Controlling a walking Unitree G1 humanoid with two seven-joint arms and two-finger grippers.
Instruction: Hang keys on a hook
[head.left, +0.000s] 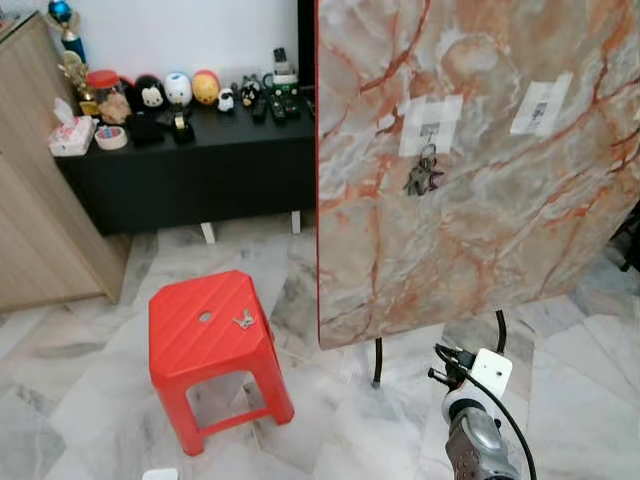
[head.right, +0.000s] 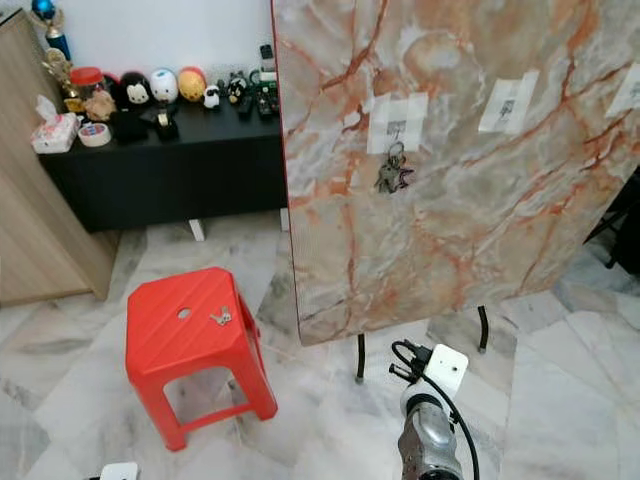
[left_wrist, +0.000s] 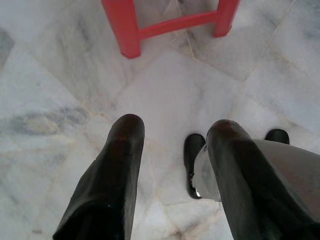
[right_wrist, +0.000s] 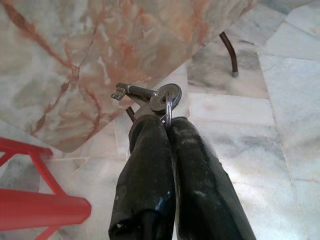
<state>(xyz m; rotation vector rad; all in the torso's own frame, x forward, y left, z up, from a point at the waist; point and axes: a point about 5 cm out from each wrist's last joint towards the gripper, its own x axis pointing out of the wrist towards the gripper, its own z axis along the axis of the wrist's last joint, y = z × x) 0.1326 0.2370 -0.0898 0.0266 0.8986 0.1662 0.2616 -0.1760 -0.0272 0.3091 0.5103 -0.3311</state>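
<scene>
My right gripper (right_wrist: 162, 122) is shut on the ring of a silver key (right_wrist: 150, 95), which sticks out past its fingertips, low in front of the marble board (head.left: 470, 200). The board stands upright and carries white patches with hooks (head.left: 540, 103). From the left patch's hook (head.left: 430, 130) hangs a bunch of keys (head.left: 424, 176). Another small key (head.left: 243, 320) lies on the red stool (head.left: 205, 335). My right arm (head.left: 475, 420) shows low, below the board's bottom edge. Hanging over the floor beside the stool's legs (left_wrist: 130, 30), my left gripper (left_wrist: 175, 132) is open with nothing in it.
The board rests on thin black legs (head.left: 378, 365) on a marble-tile floor. A black sideboard (head.left: 200, 170) with figurines and remotes stands at the back left, beside a wooden cabinet (head.left: 40, 200). Bare floor lies between the stool and the board.
</scene>
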